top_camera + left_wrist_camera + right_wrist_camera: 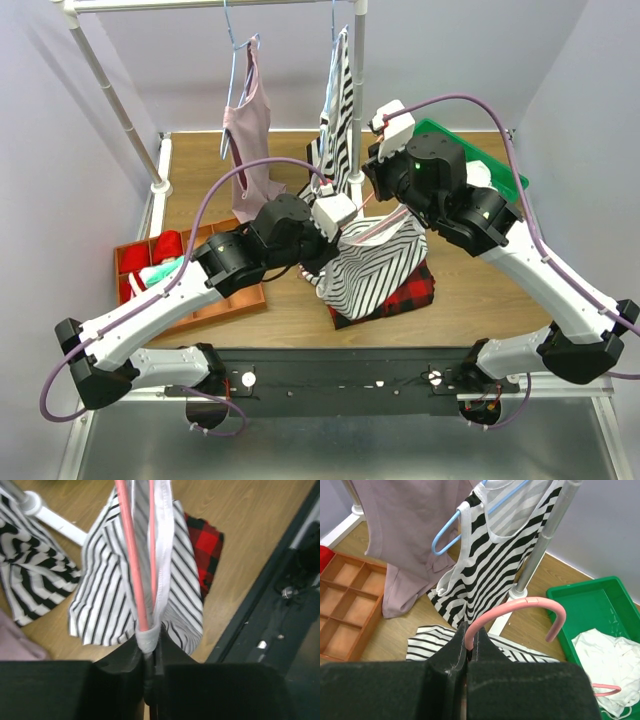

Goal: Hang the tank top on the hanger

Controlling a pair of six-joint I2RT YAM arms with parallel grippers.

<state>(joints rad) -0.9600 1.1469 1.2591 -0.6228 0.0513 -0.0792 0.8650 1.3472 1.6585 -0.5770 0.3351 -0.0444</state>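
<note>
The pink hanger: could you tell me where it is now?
In the top view the hanger is held mid-table between left gripper and right gripper, inside the tank top.

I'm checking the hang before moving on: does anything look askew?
Yes. The white tank top with thin black stripes hangs bunched and sagging from the thin pink wire hanger instead of spread along it.

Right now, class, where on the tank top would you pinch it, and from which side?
Probably the tank top by its white bound edge: firm, running along the hanger wire. Come along the wire from its end; the body hangs slack.
</note>
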